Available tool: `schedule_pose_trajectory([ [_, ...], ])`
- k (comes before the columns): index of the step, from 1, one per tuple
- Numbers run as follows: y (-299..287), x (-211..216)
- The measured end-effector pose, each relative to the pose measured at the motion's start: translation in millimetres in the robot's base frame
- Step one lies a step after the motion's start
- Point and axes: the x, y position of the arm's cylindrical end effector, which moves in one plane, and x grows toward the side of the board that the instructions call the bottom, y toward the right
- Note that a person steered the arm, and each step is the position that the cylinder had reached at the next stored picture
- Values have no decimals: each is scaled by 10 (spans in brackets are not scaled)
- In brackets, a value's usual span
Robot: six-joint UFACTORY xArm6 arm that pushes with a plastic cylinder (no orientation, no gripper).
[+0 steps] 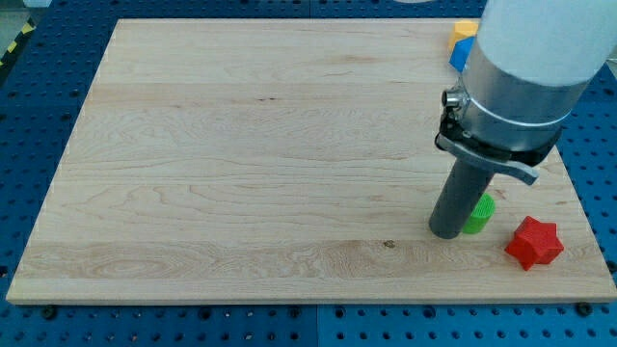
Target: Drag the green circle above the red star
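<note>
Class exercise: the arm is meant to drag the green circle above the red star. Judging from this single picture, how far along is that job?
Done: my tip has reached the green circle and sits against its left side. In hand: the push; the circle lies to the upper left of the red star, apart from it. Left: sliding the circle towards the view's right and top until it sits directly above the star.

I work over a pale wooden board (241, 145) with fine grain running across it. Around the board on every side lies a blue perforated table surface (34, 106), dotted with small holes. Beyond the board's top-left corner runs a yellow-and-black striped strip (13, 46). Light falls evenly.
</note>
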Motion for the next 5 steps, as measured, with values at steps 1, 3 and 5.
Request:
schedule_pose_trajectory([
  [1,176,-105],
  [3,373,-302],
  [5,368,-432],
])
